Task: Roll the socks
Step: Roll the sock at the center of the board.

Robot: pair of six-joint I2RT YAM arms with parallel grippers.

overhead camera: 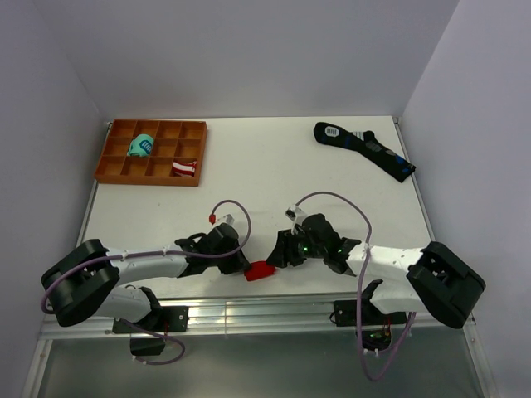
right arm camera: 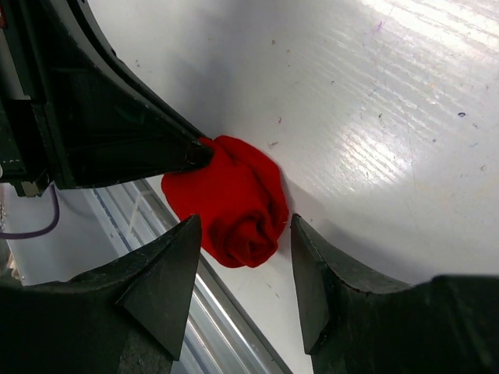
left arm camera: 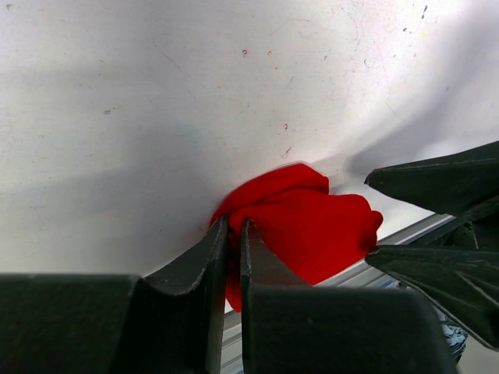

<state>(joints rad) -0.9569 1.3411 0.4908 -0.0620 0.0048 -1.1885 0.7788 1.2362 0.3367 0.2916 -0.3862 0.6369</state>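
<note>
Right wrist view: rolled red socks (right arm camera: 234,202) sit between the spread fingers of your right gripper (right arm camera: 243,234), the left gripper (left arm camera: 235,234) pinching a fold beside it; close squarely so the roll stays tight.

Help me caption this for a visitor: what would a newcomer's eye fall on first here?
The bright red socks, rolled into a tight bundle at the near edge of the table, stand out first. The left gripper pinches the bundle's edge, while the right gripper stands open around it. Further back, an orange tray sits at the far left and long black socks lie at the far right.
</note>
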